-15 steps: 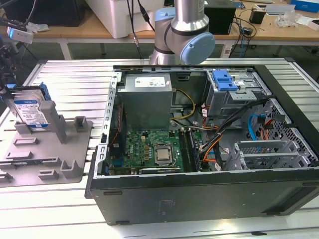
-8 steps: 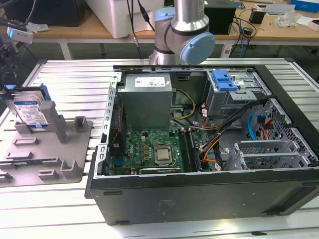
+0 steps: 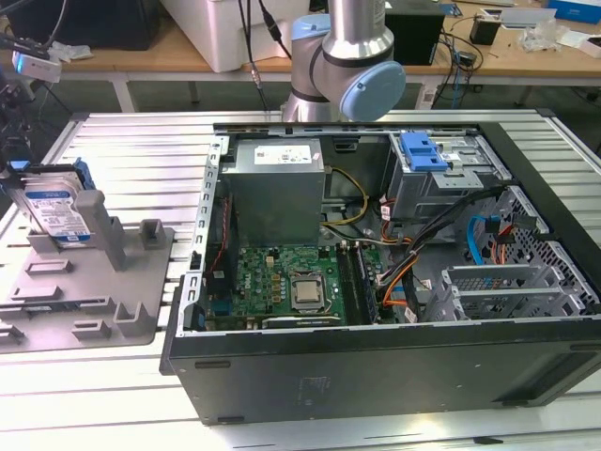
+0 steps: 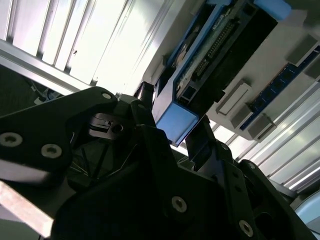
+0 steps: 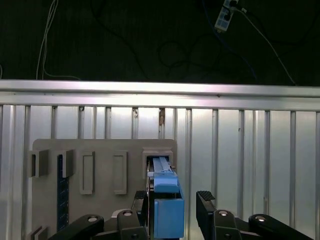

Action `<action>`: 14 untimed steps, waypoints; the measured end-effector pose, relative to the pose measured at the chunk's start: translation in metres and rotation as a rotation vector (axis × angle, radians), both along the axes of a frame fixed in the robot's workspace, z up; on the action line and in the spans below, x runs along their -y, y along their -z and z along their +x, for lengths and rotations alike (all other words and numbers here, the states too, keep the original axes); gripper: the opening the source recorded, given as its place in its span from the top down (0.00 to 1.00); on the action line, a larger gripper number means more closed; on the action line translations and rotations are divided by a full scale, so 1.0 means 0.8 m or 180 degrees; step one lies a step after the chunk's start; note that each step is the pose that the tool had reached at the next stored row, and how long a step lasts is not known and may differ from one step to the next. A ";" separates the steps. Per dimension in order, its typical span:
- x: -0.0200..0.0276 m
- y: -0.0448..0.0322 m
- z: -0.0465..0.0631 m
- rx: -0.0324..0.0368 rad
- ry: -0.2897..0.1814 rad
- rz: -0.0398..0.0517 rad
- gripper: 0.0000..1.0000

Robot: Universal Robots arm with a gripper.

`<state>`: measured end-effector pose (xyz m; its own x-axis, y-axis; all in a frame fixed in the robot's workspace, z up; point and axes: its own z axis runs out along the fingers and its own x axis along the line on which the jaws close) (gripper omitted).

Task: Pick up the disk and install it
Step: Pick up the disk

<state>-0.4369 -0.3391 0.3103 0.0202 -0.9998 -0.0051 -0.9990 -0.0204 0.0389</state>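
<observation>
The disk (image 3: 56,214), silver with a white-and-blue label and a blue carrier frame, stands on edge in a grey holder (image 3: 94,301) at the exterior view's left. In the first wrist view, the disk's blue frame (image 5: 167,205) rises from a slot of the holder (image 5: 100,150). My gripper (image 5: 172,210) is open, with one black finger on each side of the disk. One finger sits close against the frame and the other stands a small gap away. In the second wrist view the disk's blue corner (image 4: 176,120) lies between the fingers of the gripper (image 4: 172,117).
An open computer case (image 3: 376,376) lies on the slatted metal table (image 3: 113,395), to the exterior view's right of the holder. Inside are a grey power-supply box (image 3: 277,188), a motherboard (image 3: 291,282), loose cables and a drive cage with a light-blue latch plate (image 3: 421,152).
</observation>
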 end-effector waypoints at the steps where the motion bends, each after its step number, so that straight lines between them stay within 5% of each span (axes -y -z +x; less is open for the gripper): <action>1: 0.0011 0.0000 -0.001 0.0000 0.0000 0.0000 0.47; 14: 0.0068 0.0003 0.002 -0.0001 -0.0008 -0.0001 0.47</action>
